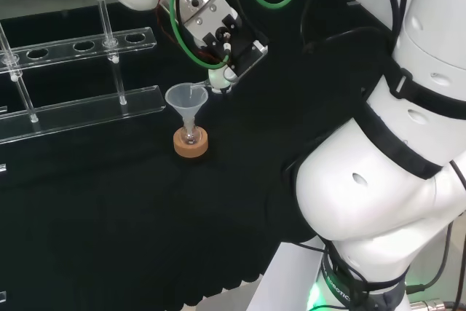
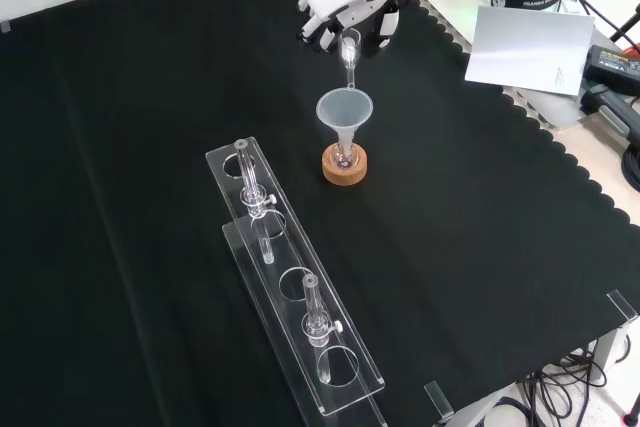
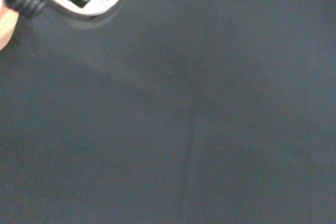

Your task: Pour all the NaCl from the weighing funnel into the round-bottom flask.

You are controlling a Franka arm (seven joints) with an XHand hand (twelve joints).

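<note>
A robot hand [image 2: 352,9] at the top centre of the front view grips a small clear weighing funnel [image 2: 349,55], tipped so its narrow end points down at the mouth of a larger clear funnel [image 2: 344,111]. That larger funnel sits in the neck of a small round-bottom flask [image 2: 344,156], which rests on a cork ring [image 2: 345,169] on the black-clothed bench [image 2: 480,247] just above the middle of the frame.

In the head view the same group stands left of centre, the weighing funnel's tip [image 1: 195,89] at the larger funnel's rim. The pour appears to be under way or about to begin; whether salt is falling, or how much remains in the weighing funnel, is too small to tell. Emptying it fully is judged to be still ahead.

A clear two-tier rack stands in the lower middle of the front view, apart from the flask.
</note>
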